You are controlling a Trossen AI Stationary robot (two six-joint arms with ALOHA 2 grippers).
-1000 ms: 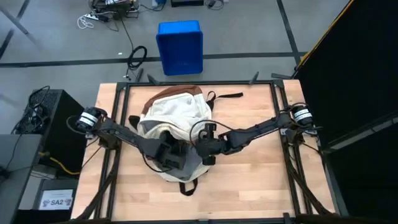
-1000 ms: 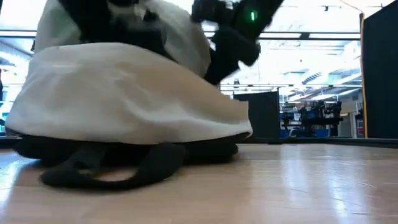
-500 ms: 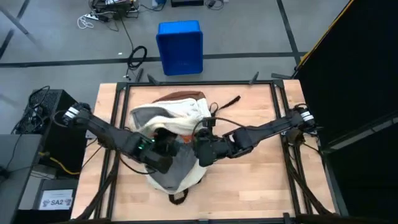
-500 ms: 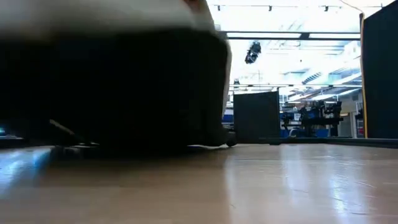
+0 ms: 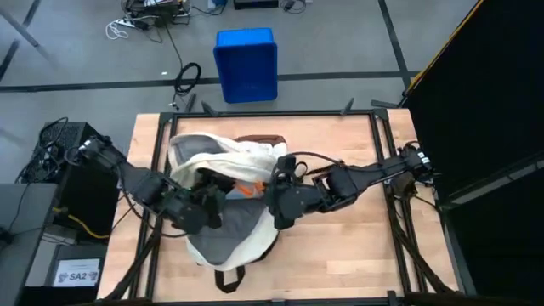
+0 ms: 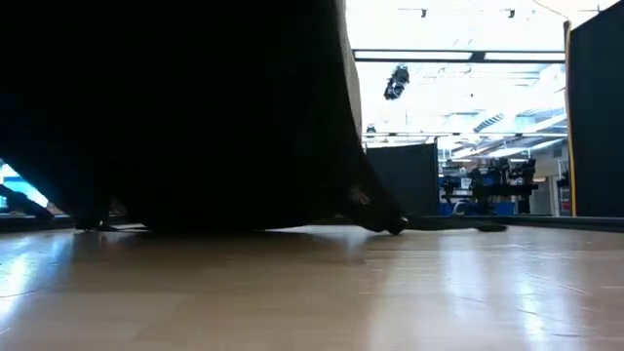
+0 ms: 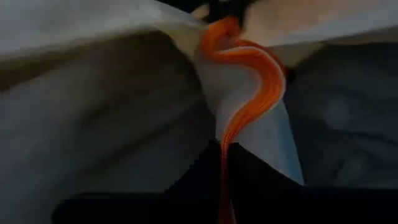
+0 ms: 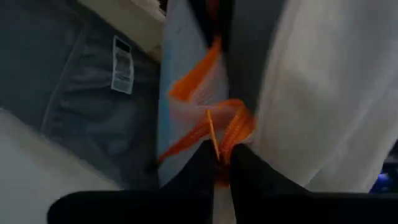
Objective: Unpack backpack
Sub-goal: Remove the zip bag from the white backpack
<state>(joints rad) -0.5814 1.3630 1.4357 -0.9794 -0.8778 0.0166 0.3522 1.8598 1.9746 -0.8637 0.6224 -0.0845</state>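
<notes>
right gripper (image 8: 219, 163) is nearest the work: its fingers are clenched on the orange edge of a clear pouch (image 8: 205, 118), seen in the right wrist view w/ the band bunched right at the tips. left gripper (image 5: 194, 214) sits at the bag's mouth on the other side; the left wrist view shows the same orange band curling just ahead of it, but its own fingers are dark at the bottom there, so can't tell if they're shut or spread.

what changed: over the last sec the backpack (image 5: 223, 161) got dragged toward the desk's (image 5: 340, 263) front edge and its top flap folded back toward the far edge, so the grey lining now lies open facing up. the left arm swung out wider to the desk's left side. the pouch's orange edge now peeks out at the opening between the two grippers; a sec ago just a bit of orange showed. in the low view the bag has slid close and now blocks most of the frame.

meaning for the task, imo: bag is open and the first item is caught, prob mid-pull, not yet clear of the bag.

writing: a small white care tag (image 8: 122, 63) on the lining, print too small to read. further off, beyond the desk's far edge, a blue bin (image 5: 246, 64) on the floor, no legible mark.
</notes>
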